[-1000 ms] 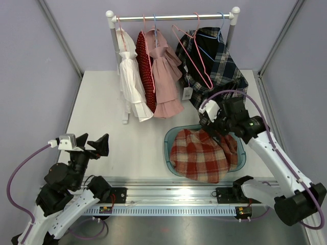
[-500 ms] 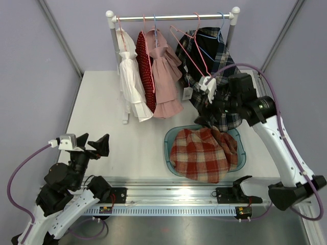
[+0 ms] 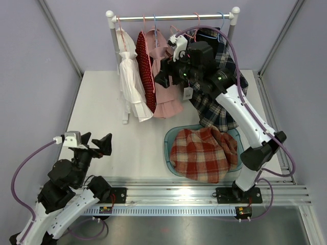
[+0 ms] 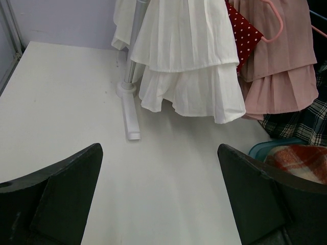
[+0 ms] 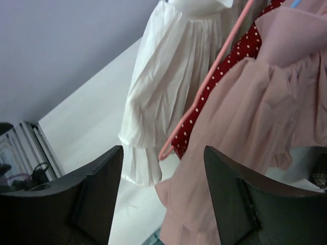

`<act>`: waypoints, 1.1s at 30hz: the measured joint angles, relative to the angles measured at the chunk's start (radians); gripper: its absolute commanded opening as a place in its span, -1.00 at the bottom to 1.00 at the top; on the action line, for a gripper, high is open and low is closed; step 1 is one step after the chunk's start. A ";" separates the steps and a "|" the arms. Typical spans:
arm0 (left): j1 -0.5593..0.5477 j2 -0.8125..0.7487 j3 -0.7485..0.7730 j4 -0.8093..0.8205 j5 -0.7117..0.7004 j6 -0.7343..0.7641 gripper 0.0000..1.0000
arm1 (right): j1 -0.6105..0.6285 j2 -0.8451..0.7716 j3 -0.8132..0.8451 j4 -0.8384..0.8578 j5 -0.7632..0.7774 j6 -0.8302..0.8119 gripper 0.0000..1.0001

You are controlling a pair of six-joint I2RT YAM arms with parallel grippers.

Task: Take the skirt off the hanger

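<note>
Several skirts hang from a rail: a white one, a red polka-dot one, a pink one and a dark plaid one. My right gripper is raised at the rack, open and empty, just in front of the pink skirt. In the right wrist view its jaws frame the pink skirt, a pink hanger, the polka-dot skirt and the white skirt. My left gripper is open and empty, high over the table at front left.
A teal basket at front centre-right holds a red plaid cloth. The rack's white foot lies on the table under the white skirt. Grey walls close in both sides.
My right arm has swung up and left, from above the basket to the rack in front of the pink skirt. The left arm has barely shifted.
</note>
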 measured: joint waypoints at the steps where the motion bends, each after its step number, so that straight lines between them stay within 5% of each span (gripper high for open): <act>1: 0.000 0.004 0.000 0.000 0.002 0.000 0.98 | 0.011 0.023 0.026 0.009 0.018 0.012 0.34; 9: 0.000 0.034 0.000 0.000 0.026 0.005 0.98 | 0.039 0.224 0.258 0.012 0.074 0.093 0.15; 18: 0.000 0.039 0.000 0.005 0.046 0.007 0.98 | 0.040 0.320 0.309 0.005 0.227 0.109 0.02; 27: 0.000 0.039 0.000 0.007 0.048 0.007 0.98 | 0.047 0.389 0.353 0.013 0.370 0.070 -0.36; 33: 0.000 0.039 0.000 0.006 0.048 0.008 0.98 | 0.047 0.396 0.357 0.025 0.400 0.039 -0.92</act>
